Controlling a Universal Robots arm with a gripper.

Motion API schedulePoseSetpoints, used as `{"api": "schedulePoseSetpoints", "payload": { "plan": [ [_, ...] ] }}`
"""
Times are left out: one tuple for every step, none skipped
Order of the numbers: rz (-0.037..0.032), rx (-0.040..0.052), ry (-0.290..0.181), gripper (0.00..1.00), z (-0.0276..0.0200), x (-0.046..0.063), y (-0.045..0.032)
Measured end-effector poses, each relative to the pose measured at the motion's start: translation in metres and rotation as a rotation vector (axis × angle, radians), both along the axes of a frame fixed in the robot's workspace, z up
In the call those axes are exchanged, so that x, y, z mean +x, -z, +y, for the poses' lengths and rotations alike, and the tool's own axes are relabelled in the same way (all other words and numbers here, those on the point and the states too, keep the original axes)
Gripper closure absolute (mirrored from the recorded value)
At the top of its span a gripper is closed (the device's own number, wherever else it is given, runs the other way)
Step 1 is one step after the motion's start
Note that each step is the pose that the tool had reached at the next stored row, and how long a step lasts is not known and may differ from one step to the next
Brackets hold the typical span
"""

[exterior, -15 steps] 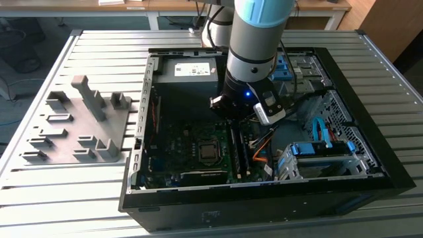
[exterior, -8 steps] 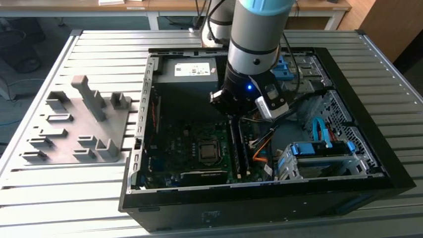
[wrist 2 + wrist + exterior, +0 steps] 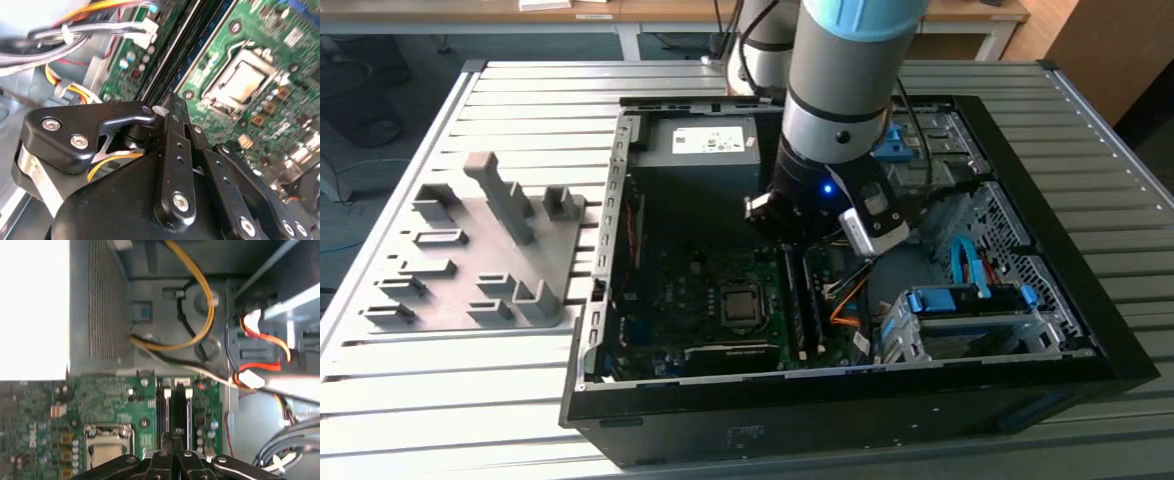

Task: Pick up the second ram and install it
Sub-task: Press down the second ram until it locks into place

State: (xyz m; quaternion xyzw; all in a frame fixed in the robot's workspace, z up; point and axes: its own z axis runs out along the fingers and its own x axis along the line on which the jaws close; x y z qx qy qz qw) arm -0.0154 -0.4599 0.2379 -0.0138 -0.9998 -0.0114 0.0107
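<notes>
A Universal Robots arm is reaching down into an open computer case (image 3: 854, 415) lying on a slatted table, its gripper (image 3: 807, 238) hanging directly over the bank of black memory slots (image 3: 798, 300). In both wrist views the gripper's fingers (image 3: 172, 436) are sitting drawn together with no gap between them, tips pointing at the slots (image 3: 175, 407). Whether a board's thin edge is pinched between them cannot be made out. Thin blue-and-white strips are showing in the memory slots; judging by the dark narrow bar lying between the white end clips, the second ram is probably sitting in the slot bank straight beneath the fingertips. Its long axis would be running along the slots, away from the power supply and beside the silver processor socket (image 3: 107, 447). A white label (image 3: 714, 140) on the power supply is carrying print too small to read, and DELL is legible on the motherboard. A grey parts fixture (image 3: 480, 250) is sitting on the table at the exterior view's left.
</notes>
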Motion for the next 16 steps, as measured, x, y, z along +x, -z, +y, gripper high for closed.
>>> {"api": "schedulePoseSetpoints", "payload": {
  "plan": [
    [0.0, 0.0, 0.0, 0.9, -0.0033, 0.0, 0.0002],
    [-0.0001, -0.0003, 0.0, 0.9, -0.0063, 0.0, 0.0003],
    [0.0, -0.0009, 0.0, 0.9, -0.0097, 0.0, 0.0003],
    [0.0, -0.0015, 0.0, 0.9, -0.0128, 0.0, 0.0004],
    [0.0, -0.002, 0.0, 0.9, -0.0161, 0.0, 0.0004],
    [-0.0001, -0.0024, 0.0, 0.9, -0.0195, 0.0, 0.0005],
    [0.0, -0.0026, 0.0, 0.9, -0.023, 0.0, 0.0005],
    [0.0, -0.0029, 0.0, 0.9, -0.0264, -0.001, 0.0006],
    [0.0, -0.0032, 0.0, 0.9, -0.0296, -0.001, 0.0006],
    [0.0, -0.0036, 0.0, 0.9, -0.0328, -0.001, 0.0007],
    [0.0, -0.0037, 0.0, 0.9, -0.0359, -0.001, 0.0009],
    [0.0, -0.0039, 0.0, 0.9, -0.0389, -0.001, 0.0014],
    [-0.0001, -0.0036, 0.0, 0.9, -0.042, -0.001, 0.0022],
    [-0.0001, -0.0034, 0.0, 0.9, -0.0449, -0.001, 0.0032],
    [-0.0001, -0.0036, 0.0, 0.9, -0.0479, -0.001, 0.0039],
    [0.0, -0.0037, 0.0, 0.9, -0.0507, -0.002, 0.0045]
  ]
}}
